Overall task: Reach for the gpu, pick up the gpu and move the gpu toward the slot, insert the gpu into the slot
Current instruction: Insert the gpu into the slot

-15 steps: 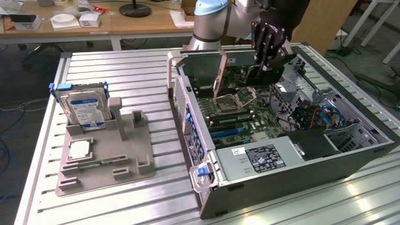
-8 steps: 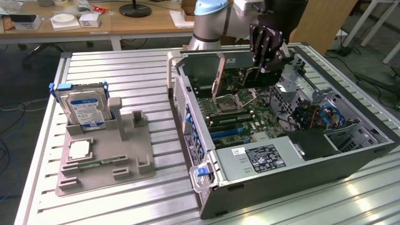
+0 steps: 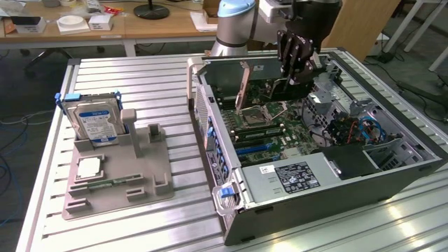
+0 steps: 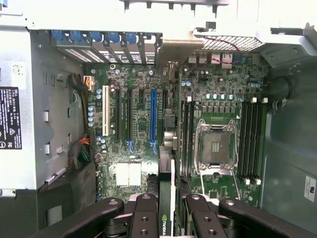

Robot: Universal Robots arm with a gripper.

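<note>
The blue slot (image 4: 153, 119) lies on the green board (image 4: 138, 144); the card (image 4: 166, 198), clenched edge-on in the jaws, hangs above, not quite in line. Best kept upright and parallel, edge squared over the slot.

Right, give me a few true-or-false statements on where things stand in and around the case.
1. The gripper grips the thin dark gpu card edge-on between its fingers. True.
2. The gpu card sits in the long narrow blue plastic slot. False: the slot is bare, and the card is in the gripper above the green motherboard.
3. The boxy silver hard drive with a blue-white label stands in the grey plastic holder beside the black computer case. True.
4. A cooler covers the square silver processor socket. False: the socket is uncovered.
</note>
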